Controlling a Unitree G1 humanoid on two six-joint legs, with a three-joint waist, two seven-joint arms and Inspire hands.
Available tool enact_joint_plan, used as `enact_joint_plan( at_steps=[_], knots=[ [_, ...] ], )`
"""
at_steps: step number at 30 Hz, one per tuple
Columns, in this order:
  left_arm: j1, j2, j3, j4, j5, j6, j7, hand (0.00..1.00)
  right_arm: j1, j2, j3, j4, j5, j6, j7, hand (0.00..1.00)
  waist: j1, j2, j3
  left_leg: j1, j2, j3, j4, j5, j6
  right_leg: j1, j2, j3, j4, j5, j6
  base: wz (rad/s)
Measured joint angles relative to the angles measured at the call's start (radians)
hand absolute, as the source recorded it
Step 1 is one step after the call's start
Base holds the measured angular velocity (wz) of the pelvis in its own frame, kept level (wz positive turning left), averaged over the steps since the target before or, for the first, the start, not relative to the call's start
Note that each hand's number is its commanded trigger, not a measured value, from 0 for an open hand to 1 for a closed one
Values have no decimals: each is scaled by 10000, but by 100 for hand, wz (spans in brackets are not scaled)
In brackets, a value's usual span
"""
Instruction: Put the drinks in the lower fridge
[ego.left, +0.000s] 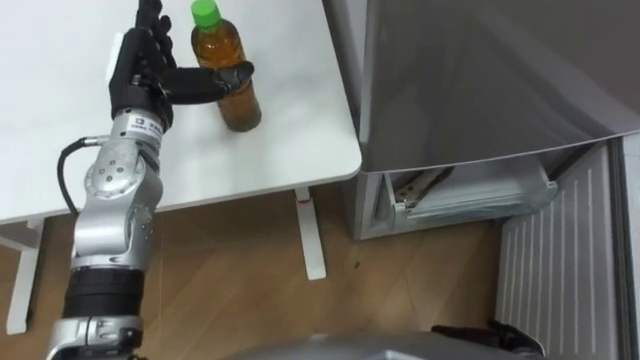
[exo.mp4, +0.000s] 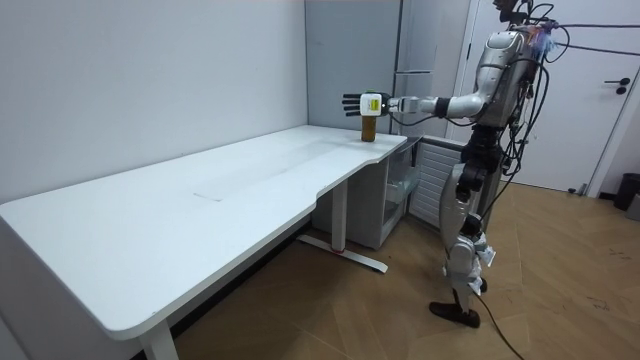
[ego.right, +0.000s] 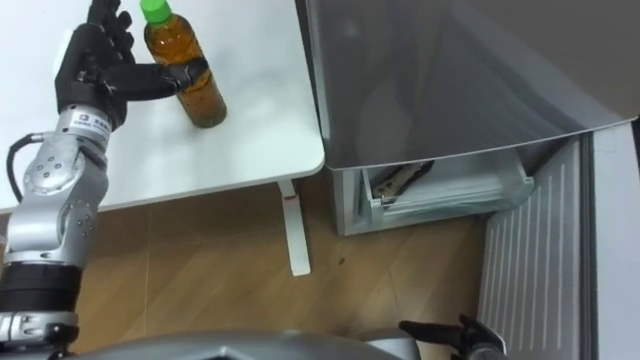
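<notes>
A bottle (ego.left: 228, 65) of amber tea with a green cap stands upright near the right end of the white table (ego.left: 60, 140). My left hand (ego.left: 140, 70) is open just to the bottle's left, fingers pointing up and the thumb lying across the bottle's front. In the room view I stand at the table's end with the left arm stretched out to the bottle (exo.mp4: 369, 128). The grey fridge (ego.left: 480, 70) is to the right of the table, with its lower compartment (ego.left: 470, 195) open. Dark fingers of my right hand (ego.left: 500, 335) show at the bottom edge.
A white ribbed panel (ego.left: 565, 260) stands at the right beside the open lower compartment. The table's leg and foot (ego.left: 310, 235) rest on the wooden floor just left of the fridge. A white door (exo.mp4: 610, 110) is behind me in the room view.
</notes>
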Motion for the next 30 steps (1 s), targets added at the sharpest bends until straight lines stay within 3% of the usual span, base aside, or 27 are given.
enact_joint_plan(
  at_steps=[3,11,22,29,30],
  knots=[
    [-256,0,-73,108,1,0,-97,0,-41,-37,-7,13,-203,5,-16,0,-92,47,26,109,0,43,-21,0,0,78,3,61,-15,7,0,-5],
    [-299,0,-178,783,14,189,-316,0,-68,-59,-177,27,-448,25,-12,0,-280,133,-12,264,40,254,-88,0,0,106,52,297,-18,17,-7,-8],
    [-361,1,-166,1045,-3,365,-483,0,-214,-198,-322,242,-1058,242,0,0,-286,243,-5,255,84,382,-113,0,-1,-6,96,518,29,28,-16,-4],
    [-988,44,-199,2057,-311,369,-563,0,-366,-215,-312,329,-1330,351,-15,0,-303,216,11,102,84,456,-103,0,-1,-181,97,580,125,28,-14,-3],
    [-996,107,-256,2119,-420,367,-566,19,-349,-215,-296,330,-1300,355,-25,0,-304,223,7,104,84,457,-103,0,-1,-182,97,578,126,29,-15,0]
  ],
)
